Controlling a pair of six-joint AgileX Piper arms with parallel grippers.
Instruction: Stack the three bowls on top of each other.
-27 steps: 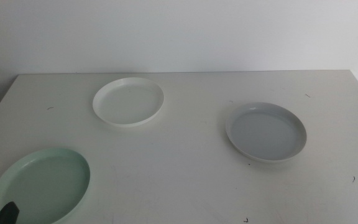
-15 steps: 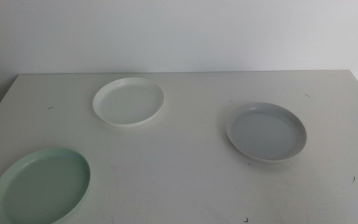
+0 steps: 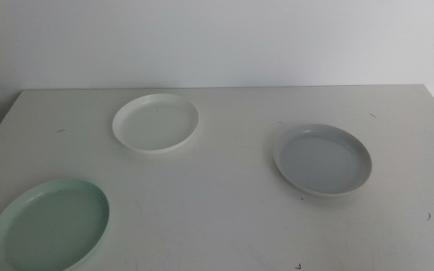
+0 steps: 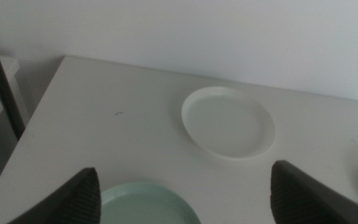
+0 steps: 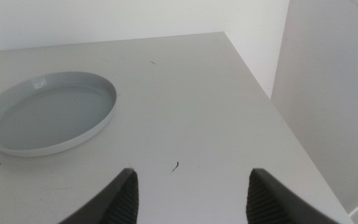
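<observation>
You've got three smooth shallow round dishes apart: mint green bowl (image 3: 50,225), white bowl (image 3: 156,123), grey bowl (image 3: 322,159); left gripper (image 4: 185,193) spread wide and right gripper (image 5: 191,193) part open, both empty.

A white table (image 3: 224,203) fills the lower frame; a plain white wall (image 3: 217,41) spans the top.

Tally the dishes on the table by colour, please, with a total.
Mint green shallow round plastic bowl: 1
White shallow round plastic bowl: 1
Pale grey shallow round plastic bowl: 1
Total: 3, all lying apart, none stacked yet.
</observation>
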